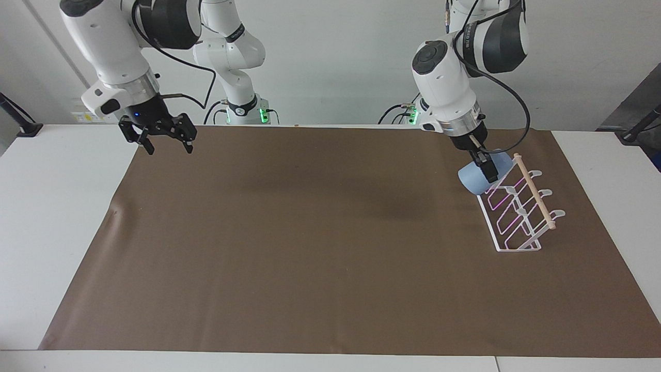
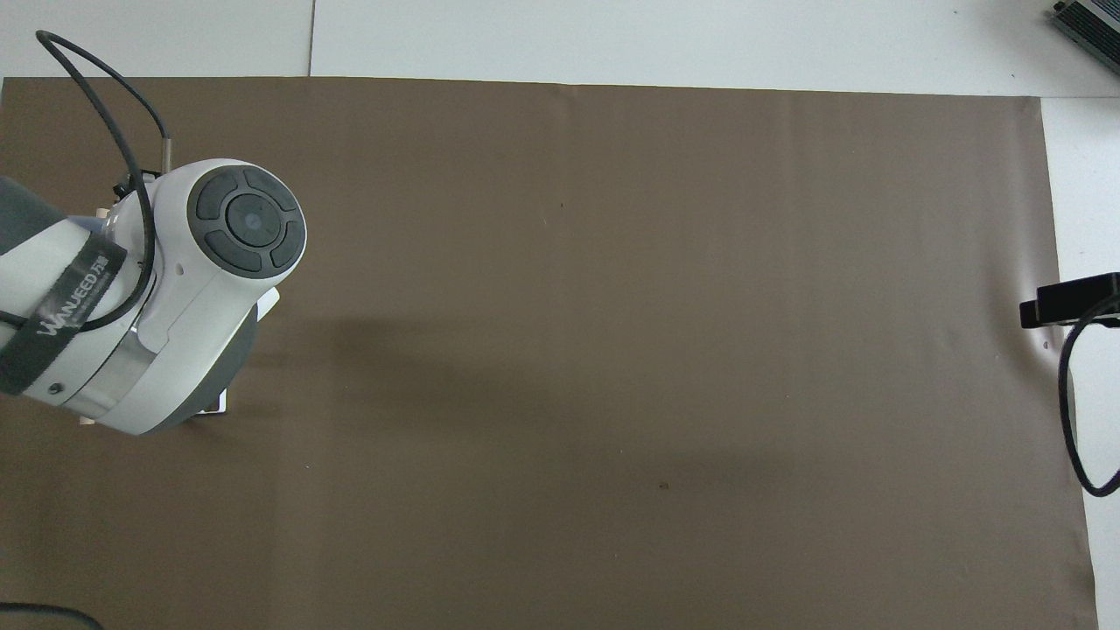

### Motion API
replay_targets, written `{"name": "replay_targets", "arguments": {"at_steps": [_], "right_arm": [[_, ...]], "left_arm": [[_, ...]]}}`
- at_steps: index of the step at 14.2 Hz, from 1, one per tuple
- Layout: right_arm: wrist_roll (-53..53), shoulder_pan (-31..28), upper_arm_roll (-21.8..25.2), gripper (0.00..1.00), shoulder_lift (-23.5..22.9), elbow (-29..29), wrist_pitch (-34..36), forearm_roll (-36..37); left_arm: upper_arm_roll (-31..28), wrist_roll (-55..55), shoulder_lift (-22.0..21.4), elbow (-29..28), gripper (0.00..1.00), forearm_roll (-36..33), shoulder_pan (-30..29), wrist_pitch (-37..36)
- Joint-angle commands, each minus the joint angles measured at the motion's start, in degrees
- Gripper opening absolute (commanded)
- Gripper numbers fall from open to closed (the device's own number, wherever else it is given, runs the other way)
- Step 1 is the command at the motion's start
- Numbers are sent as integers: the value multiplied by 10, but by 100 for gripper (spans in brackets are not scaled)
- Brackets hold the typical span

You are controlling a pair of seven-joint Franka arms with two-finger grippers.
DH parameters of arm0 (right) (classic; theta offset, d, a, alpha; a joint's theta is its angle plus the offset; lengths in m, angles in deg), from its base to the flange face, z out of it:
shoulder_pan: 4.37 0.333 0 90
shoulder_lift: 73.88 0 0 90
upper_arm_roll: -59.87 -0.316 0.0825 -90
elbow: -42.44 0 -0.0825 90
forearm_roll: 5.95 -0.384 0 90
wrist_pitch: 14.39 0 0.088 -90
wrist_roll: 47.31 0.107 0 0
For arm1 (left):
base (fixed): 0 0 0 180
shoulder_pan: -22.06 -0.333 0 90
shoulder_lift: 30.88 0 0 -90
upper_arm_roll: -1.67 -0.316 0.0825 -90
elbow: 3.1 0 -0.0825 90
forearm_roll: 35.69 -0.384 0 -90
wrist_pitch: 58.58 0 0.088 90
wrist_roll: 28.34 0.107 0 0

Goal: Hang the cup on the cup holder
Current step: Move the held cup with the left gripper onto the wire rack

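Over the cup holder's (image 1: 518,212) end nearest the robots, the left gripper (image 1: 487,172) is clamped across the body of the cup (image 1: 480,178), both fingers outside. The light-blue cup lies tilted on its side in the air, its base pointing away from the rack and its open mouth turned toward the wooden dowel (image 1: 534,191) at the top. The cup sits right at the first looped prong; whether it touches the wire cannot be told. The rack stands on the brown mat (image 1: 330,243) toward the left arm's end of the table, its flat base on the cloth. In the overhead view the left arm's wrist covers both cup and rack. The right gripper (image 1: 161,139) hangs with its fingers spread apart above the mat's corner at the right arm's end, holding nothing.
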Motion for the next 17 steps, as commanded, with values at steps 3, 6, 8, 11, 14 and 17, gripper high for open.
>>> {"name": "replay_targets", "arguments": {"at_steps": [3, 6, 8, 11, 14, 17], "right_arm": [[11, -10, -3, 100, 11, -28, -6, 9], [-2, -9, -5, 100, 2, -16, -9, 12], [-1, -15, -6, 100, -18, 20, 15, 4], [4, -5, -8, 100, -17, 7, 13, 16], [-3, -5, -10, 100, -5, -13, 14, 14], [-4, -6, -10, 100, -4, -13, 12, 7]], "left_arm": [[4, 14, 7, -32, 0, -75, -29, 81], [5, 11, 19, -54, 0, -97, -57, 116], [5, 10, 21, -59, 0, -106, -56, 117], [4, 5, 15, -86, 0, -110, -56, 125], [5, -27, 14, -99, 0, -111, -54, 128], [4, -38, 10, -126, 0, -137, -57, 163]]}}
